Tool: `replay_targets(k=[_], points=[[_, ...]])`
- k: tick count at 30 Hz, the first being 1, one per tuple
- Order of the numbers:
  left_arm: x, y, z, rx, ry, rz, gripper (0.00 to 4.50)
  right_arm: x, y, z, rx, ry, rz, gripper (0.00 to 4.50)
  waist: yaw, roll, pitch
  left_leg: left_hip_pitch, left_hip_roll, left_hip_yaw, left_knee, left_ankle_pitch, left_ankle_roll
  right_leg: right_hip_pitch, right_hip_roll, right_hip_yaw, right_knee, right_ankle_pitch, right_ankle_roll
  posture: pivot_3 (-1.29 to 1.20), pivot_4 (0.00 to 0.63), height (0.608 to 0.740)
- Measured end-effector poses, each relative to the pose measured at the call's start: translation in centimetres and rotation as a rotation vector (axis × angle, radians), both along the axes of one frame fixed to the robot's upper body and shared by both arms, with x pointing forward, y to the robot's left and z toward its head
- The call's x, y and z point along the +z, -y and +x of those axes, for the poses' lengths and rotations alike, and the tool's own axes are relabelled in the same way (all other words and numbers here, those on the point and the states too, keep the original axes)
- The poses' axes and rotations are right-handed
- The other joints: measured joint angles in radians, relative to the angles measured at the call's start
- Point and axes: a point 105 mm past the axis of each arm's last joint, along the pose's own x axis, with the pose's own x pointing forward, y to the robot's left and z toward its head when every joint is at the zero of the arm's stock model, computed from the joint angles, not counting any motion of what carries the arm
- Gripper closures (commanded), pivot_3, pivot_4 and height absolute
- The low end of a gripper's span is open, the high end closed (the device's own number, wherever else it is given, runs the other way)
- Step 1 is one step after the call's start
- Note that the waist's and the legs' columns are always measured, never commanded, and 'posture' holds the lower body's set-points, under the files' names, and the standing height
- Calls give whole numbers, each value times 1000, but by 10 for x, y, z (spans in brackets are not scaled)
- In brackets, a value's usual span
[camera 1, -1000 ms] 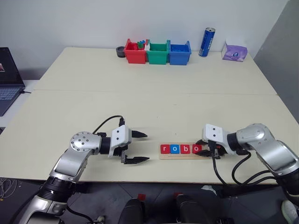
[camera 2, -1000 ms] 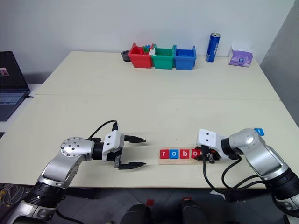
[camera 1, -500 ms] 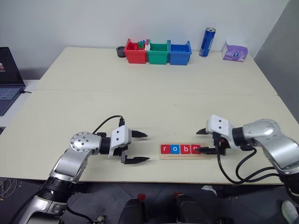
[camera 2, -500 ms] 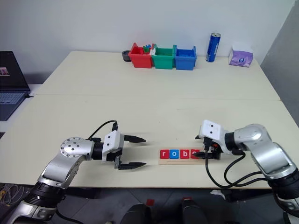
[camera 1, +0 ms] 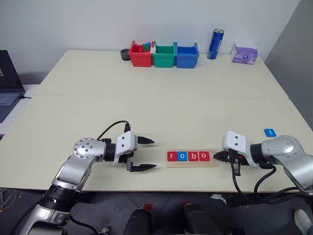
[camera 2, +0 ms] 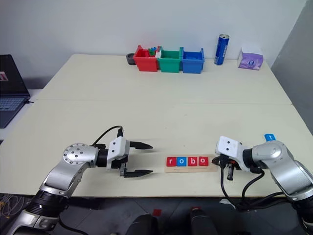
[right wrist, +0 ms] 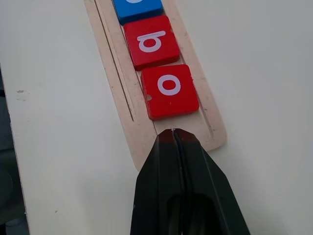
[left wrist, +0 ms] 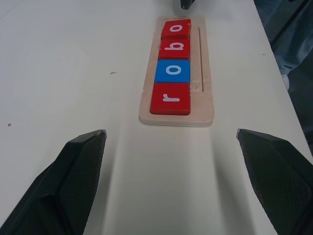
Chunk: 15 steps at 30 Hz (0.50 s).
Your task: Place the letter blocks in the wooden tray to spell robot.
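Note:
The wooden tray (camera 1: 212,159) lies near the table's front edge. Four letter blocks sit in it, reading r (left wrist: 170,98), o (left wrist: 172,70), b (left wrist: 174,49), o (left wrist: 176,29); the second is blue, the others red. The tray's right end (right wrist: 212,129) is bare. A blue block with a t (camera 1: 269,132) lies flat on the table, to the right of the tray and further back. My right gripper (camera 1: 217,156) is shut and empty, its tip (right wrist: 173,134) just off the tray's right end. My left gripper (camera 1: 154,154) stands open and empty to the left of the tray, pointing at it.
Red (camera 1: 141,55), green (camera 1: 164,55) and blue (camera 1: 188,55) bins stand in a row at the table's far edge. A blue can (camera 1: 215,44) and a purple tissue pack (camera 1: 245,54) are to their right. A laptop (camera 1: 7,83) sits off the left side.
My right gripper let go of the last red o block in the tray, drew back to the right and shut. The blue t block has come into sight behind it. The left arm kept still.

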Motion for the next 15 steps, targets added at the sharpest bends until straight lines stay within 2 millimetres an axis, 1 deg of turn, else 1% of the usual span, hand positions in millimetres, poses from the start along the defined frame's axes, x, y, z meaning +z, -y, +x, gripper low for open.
replay_targets(k=[4, 11, 15], points=[[4, 1, 2, -2, 10, 0, 0, -6, -3, 0, 13, -3, -18, 4474, 0, 0, 0, 0, 0, 0, 0, 0, 0, 0, 0, 0, 0, 0, 0, 0, 150, 740], [3, 1, 3, 5, -2, 1, 0, -7, -13, 4, 52, 7, -14, 4474, 0, 0, 0, 0, 0, 0, 0, 0, 0, 0, 0, 0, 0, 0, 0, 0, 150, 740], [3, 1, 3, 6, -3, 1, 0, -7, -16, 8, 56, 16, -16, 4474, 0, 0, 0, 0, 0, 0, 0, 0, 0, 0, 0, 0, 0, 1, -1, 0, 150, 740]])
